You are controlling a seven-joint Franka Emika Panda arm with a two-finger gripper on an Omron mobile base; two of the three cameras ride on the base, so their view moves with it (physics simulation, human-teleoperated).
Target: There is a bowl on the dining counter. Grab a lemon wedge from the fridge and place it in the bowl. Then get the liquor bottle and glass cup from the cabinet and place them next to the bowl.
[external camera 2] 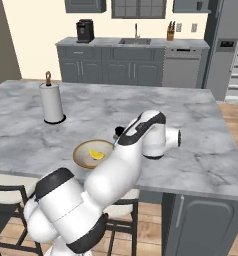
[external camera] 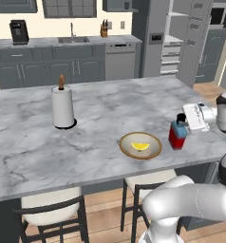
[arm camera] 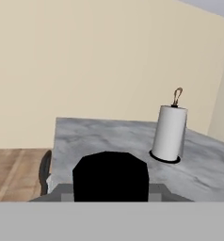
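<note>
Already the lemon wedge (external camera: 140,146) was seen in the bowl (external camera: 153,150), just beside the gripper (external camera: 185,122), which was closed on the liquor bottle (external camera: 178,135), stood on the table (external camera: 100,114). The glass cup remained to be fetched.

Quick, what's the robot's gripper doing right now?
Gripper: closed on the liquor bottle, which stands on the dining counter beside the bowl.

One bowl (external camera: 140,145), one lemon wedge (external camera: 140,146), one liquor bottle (external camera: 178,135), one paper-towel roll (external camera: 63,107), two chairs (external camera: 53,214).
</note>
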